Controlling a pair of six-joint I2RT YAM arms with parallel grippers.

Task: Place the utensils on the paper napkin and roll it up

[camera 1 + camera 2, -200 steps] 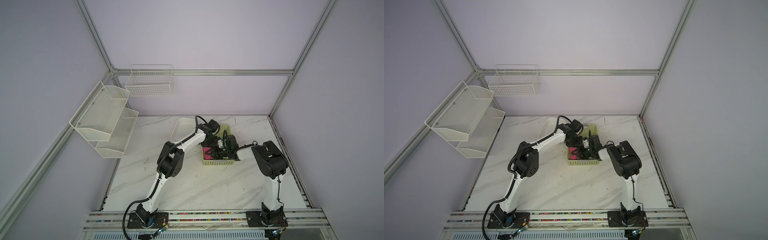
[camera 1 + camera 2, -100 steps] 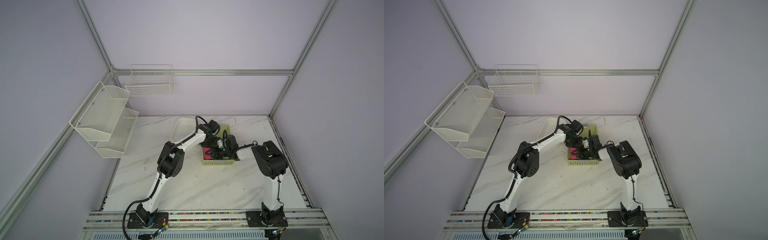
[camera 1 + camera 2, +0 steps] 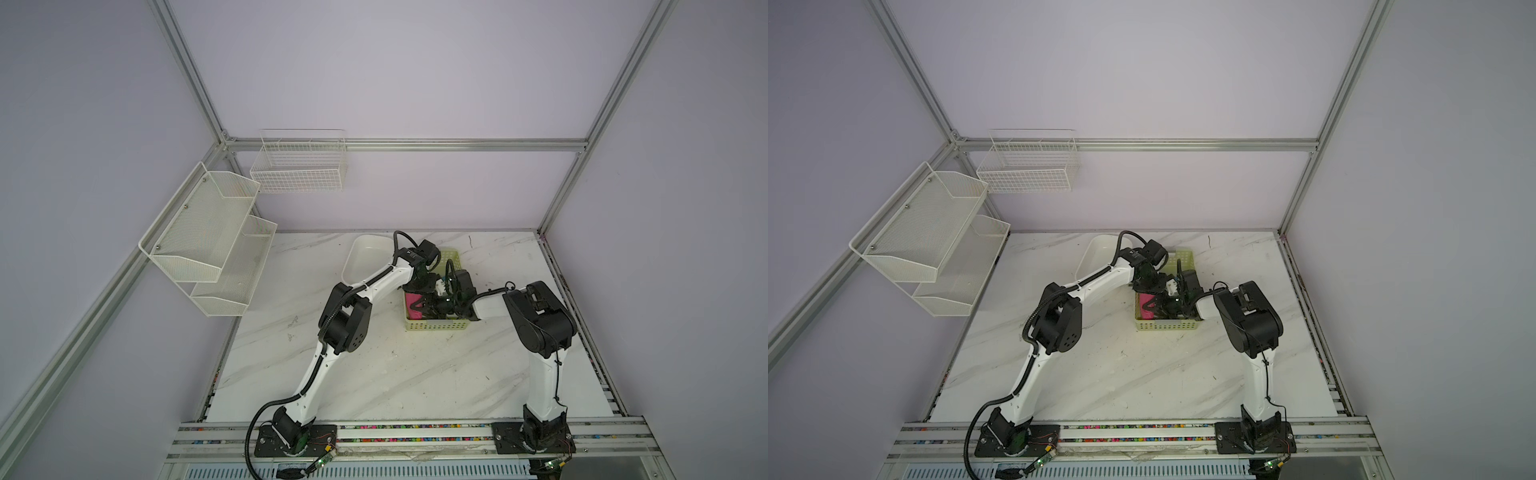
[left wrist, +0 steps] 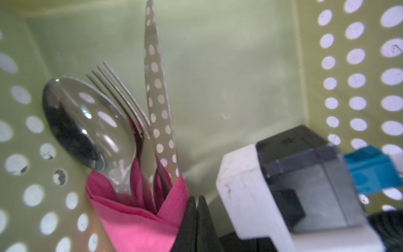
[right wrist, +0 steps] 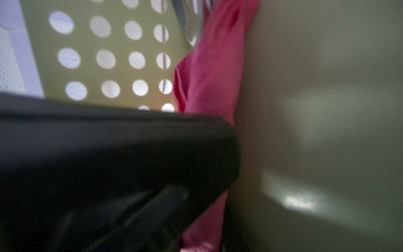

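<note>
- My left end effector (image 4: 196, 210) is closed tight beside the paper napkin (image 4: 135, 218); my right end effector (image 5: 196, 174) is slightly open.
- The utensils (image 4: 113, 122) lie rolled in the basket (image 4: 235, 65); a pull could unwrap them.

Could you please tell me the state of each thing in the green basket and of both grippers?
paper napkin: rolled around the utensils, in the basket.
utensils: heads sticking out of the roll.
basket: upright on the table.
left gripper: shut, beside the roll.
right gripper: in the basket, slightly open.
</note>
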